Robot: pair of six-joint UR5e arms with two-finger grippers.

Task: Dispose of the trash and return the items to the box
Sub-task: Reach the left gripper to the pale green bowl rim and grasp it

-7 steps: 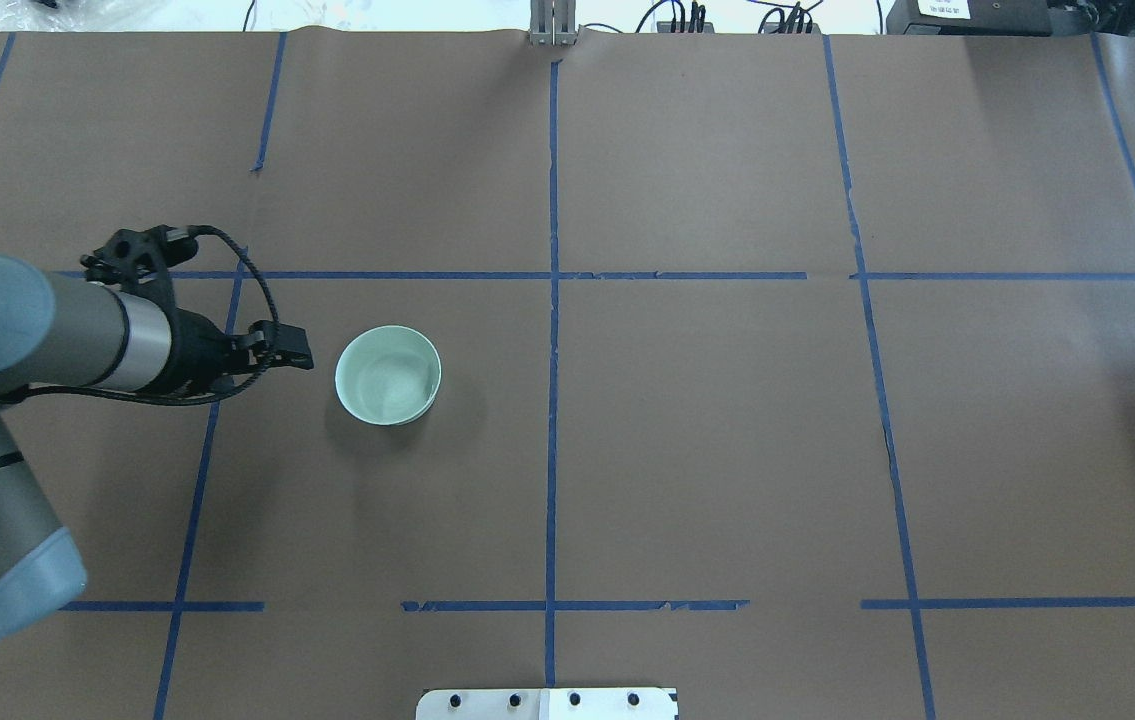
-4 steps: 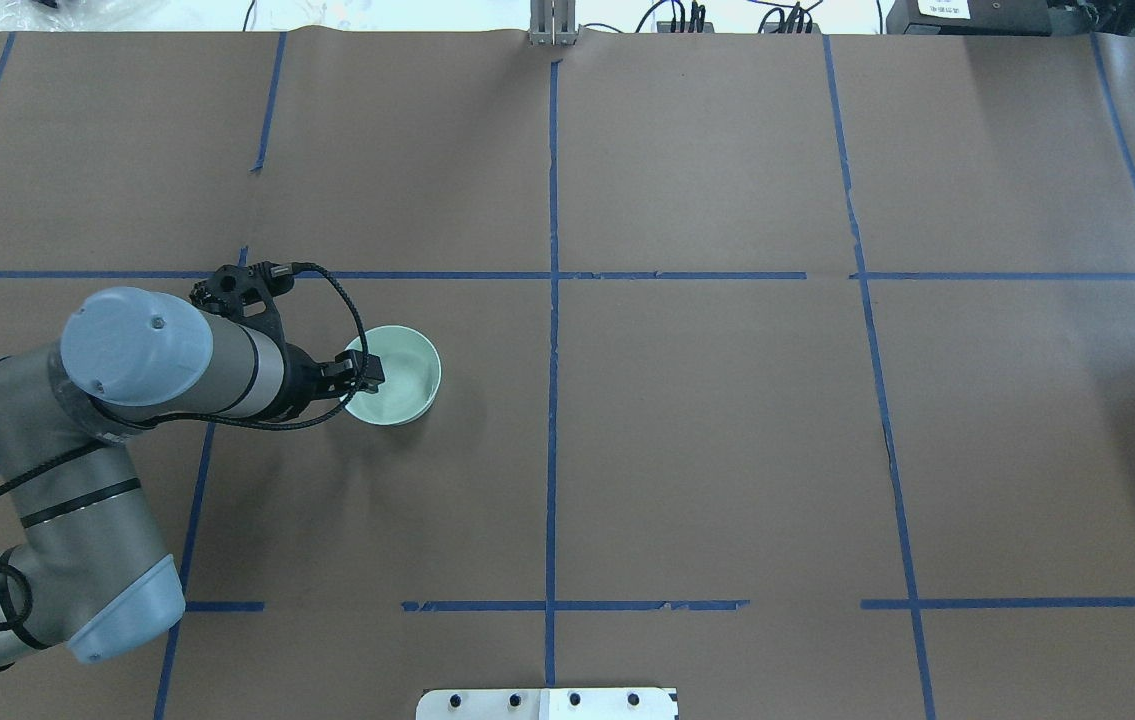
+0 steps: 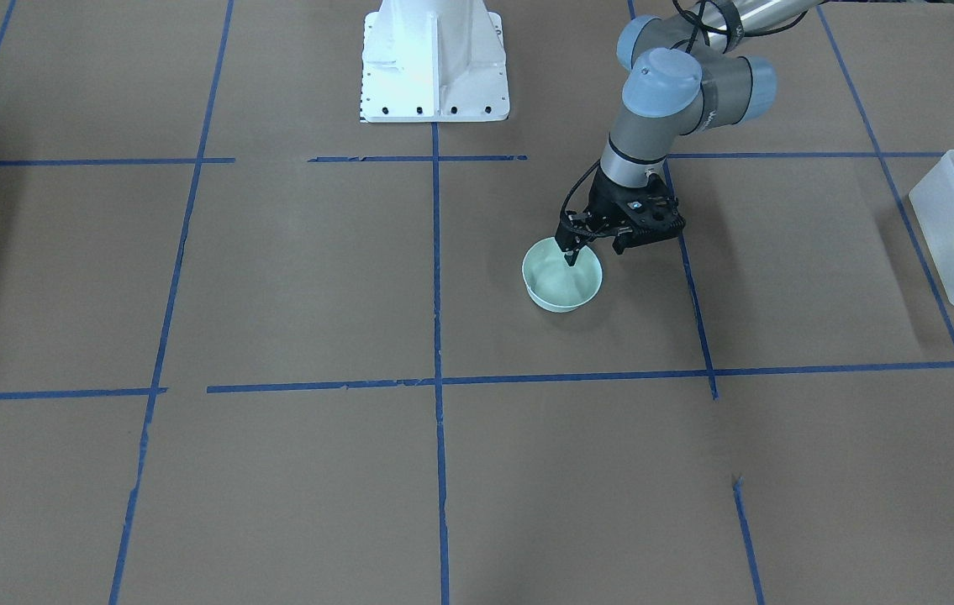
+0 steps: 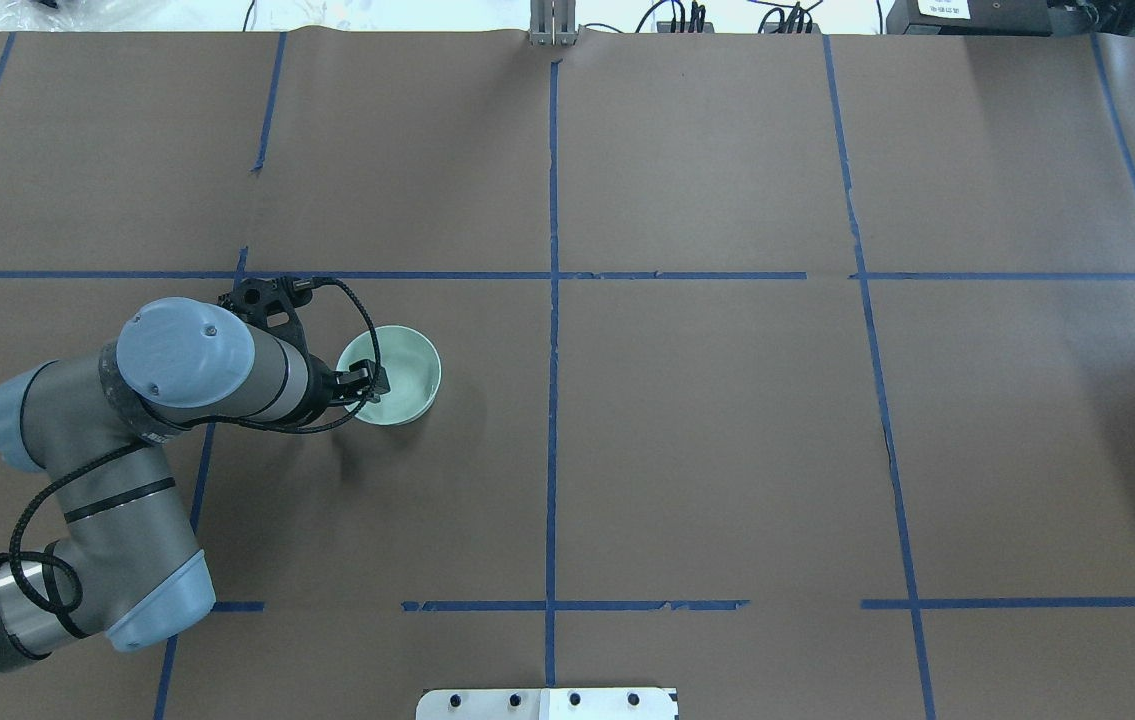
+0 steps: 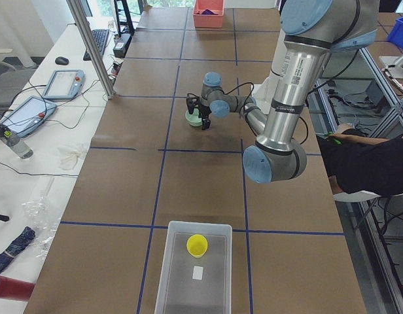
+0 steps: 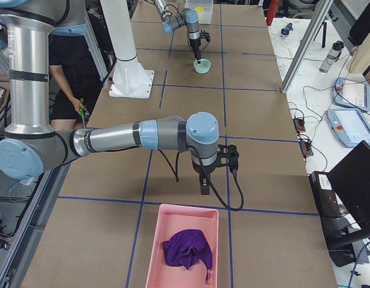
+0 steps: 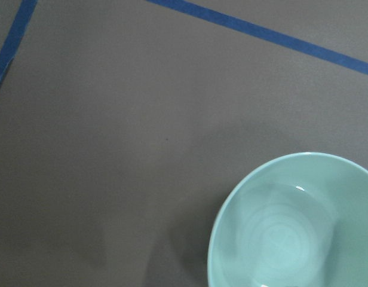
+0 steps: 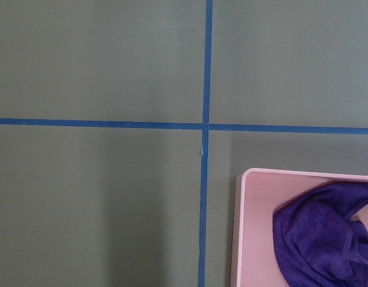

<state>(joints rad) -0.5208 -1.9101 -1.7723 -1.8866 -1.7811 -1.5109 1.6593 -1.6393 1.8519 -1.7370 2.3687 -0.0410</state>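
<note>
**Left end edge of the worktop (image 4: 727, 450).** The box (image 5: 211, 291) sits here, open-topped. The yellow cup (image 5: 197, 244) is inside it, at the end nearer the worktop's centre. That item is judged returned.

**Left half, roughly midway between the robot-side edge and the far edge.** The pale green bowl (image 4: 407, 372) stands upright and empty on the worktop, well apart from the box. The left gripper (image 3: 593, 255) points down over the side of the bowl nearest the left end. Its jaws are parted: one finger dips inside the bowl and the other hangs outside the wall, so the rim lies between them. Contact with the rim cannot be confirmed.

**Step in hand, as judged.** The gripper is about to pinch the bowl by its rim for transfer to the box. Recommendations:
- Lower until the fingers overlap the wall well below the lip.
- Close squarely across the wall, not on a slant, because a smooth curved rim may pivot or slip.
- Lift straight up before travelling.
- Clear the box wall with margin.
- Set the bowl down beside the cup, not on it.

**Right end edge.** A pink tray (image 6: 173, 219) holds a purple cloth (image 6: 188, 247). The right gripper (image 6: 204, 186) hangs just beside the tray, on the side toward the centre. Whether its jaws are open or closed cannot be told.
</note>
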